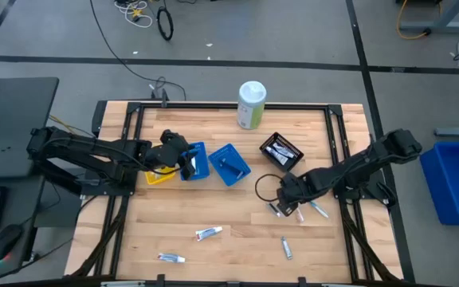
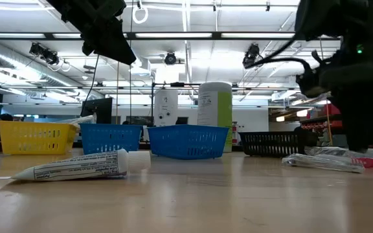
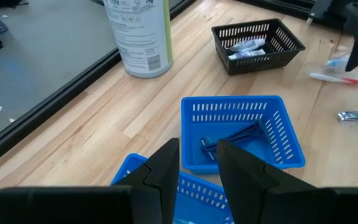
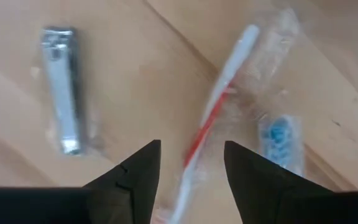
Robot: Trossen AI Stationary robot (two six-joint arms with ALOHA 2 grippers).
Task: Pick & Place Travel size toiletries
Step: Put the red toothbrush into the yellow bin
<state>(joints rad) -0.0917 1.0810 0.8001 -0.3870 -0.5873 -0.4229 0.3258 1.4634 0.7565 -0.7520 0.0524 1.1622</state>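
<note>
Right gripper (image 4: pixel 188 165) hangs open and empty just over a red-and-white toothbrush (image 4: pixel 219 106) in a clear wrapper with a blue mark, lying on the wooden table (image 1: pixel 237 209) beside a shiny nail clipper (image 4: pixel 62 87); no writing can be read there.

One camera is looking straight down on the whole table (image 1: pixel 229 239). Another is sitting at tabletop level, facing the room. The left wrist camera is peering over the blue trays (image 3: pixel 244 134); the right one is hovering close above what is probably a wrapped toothbrush (image 4: pixel 219 102).
</note>
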